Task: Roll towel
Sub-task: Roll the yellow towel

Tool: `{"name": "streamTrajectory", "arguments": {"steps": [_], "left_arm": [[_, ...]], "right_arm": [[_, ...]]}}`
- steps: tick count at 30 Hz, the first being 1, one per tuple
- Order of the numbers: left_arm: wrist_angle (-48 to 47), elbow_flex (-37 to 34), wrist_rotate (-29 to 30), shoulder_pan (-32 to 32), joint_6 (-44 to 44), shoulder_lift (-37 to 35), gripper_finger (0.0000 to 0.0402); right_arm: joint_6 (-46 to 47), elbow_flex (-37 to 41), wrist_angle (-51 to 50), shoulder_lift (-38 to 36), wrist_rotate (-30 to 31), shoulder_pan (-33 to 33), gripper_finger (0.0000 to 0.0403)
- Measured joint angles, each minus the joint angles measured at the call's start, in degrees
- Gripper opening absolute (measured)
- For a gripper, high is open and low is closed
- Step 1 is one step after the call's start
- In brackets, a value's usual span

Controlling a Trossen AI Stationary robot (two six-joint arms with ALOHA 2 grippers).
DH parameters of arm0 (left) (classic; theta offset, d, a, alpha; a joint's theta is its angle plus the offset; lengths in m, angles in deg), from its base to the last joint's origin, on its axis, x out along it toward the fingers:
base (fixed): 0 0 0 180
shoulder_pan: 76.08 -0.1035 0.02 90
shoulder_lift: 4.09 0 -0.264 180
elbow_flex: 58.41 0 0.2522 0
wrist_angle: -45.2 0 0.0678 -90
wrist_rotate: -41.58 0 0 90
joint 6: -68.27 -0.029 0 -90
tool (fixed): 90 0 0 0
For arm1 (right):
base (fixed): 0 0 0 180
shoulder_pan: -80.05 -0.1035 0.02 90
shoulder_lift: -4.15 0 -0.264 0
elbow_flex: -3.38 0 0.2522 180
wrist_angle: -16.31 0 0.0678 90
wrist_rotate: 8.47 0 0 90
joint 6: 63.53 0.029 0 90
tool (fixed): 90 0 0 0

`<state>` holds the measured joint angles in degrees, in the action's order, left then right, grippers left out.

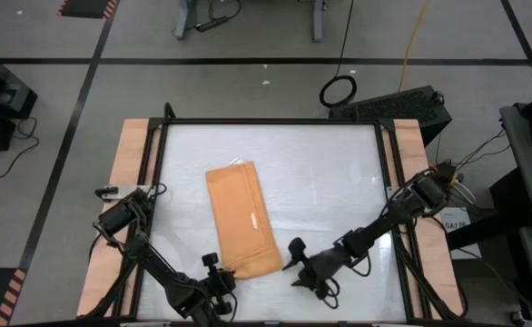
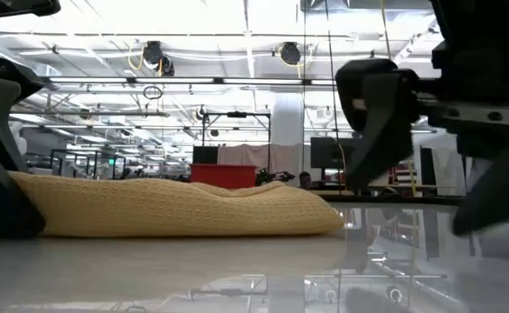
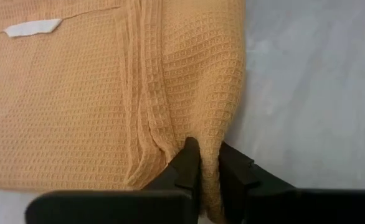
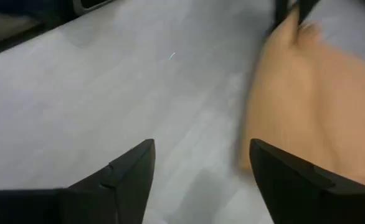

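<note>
The orange-tan towel (image 1: 243, 218) lies flat on the white tabletop as a folded narrow rectangle, its small white tag (image 3: 33, 27) facing up. My left gripper (image 1: 215, 269) is at the towel's near left corner and is shut on the cloth. My right gripper (image 1: 293, 263) is open and empty just right of the towel's near right corner, low over the table. In the right wrist view the towel (image 4: 307, 106) lies ahead of the open fingers, apart from them. The low view shows the towel (image 2: 176, 207) between both grippers. My left gripper pinches a raised pucker of the towel's near edge (image 3: 208, 163) between its two fingers (image 3: 185, 165), close to the near left corner. The fingers come in low from the near left. Whether they hold one layer or several, I cannot tell. The rest of the towel lies slack on the table.
The white tabletop (image 1: 339, 182) is framed by a black rail with wooden side strips (image 1: 130, 182). Bare table shows to the right of and beyond the towel. A dark box (image 1: 398, 104) and cables stand beyond the far right corner.
</note>
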<state>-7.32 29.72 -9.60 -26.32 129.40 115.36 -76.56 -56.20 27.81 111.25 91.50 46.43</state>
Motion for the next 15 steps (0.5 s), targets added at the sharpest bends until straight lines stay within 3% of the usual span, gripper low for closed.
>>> {"name": "streamTrajectory", "arguments": {"steps": [4, 7, 11, 15], "left_arm": [[0.1, 0.0, 0.0, 0.2, 0.2, 0.0, 0.004], [0.2, 0.0, 0.0, 0.1, 0.9, -0.1, 0.0041], [0.3, 0.1, 0.0, 0.1, 1.5, -0.1, 0.0041], [0.4, 0.1, 0.1, 0.1, 1.6, -0.1, 0.0042]], "right_arm": [[1.6, 2.7, 14.2, 0.3, 4.7, 1.0, 0.0278], [3.9, 3.2, 16.3, 0.3, 4.5, 3.4, 0.0289], [9.3, 3.2, 16.2, 0.8, -1.5, 6.9, 0.0287], [7.3, 3.1, 17.4, 3.5, -5.5, 7.4, 0.0278]]}}
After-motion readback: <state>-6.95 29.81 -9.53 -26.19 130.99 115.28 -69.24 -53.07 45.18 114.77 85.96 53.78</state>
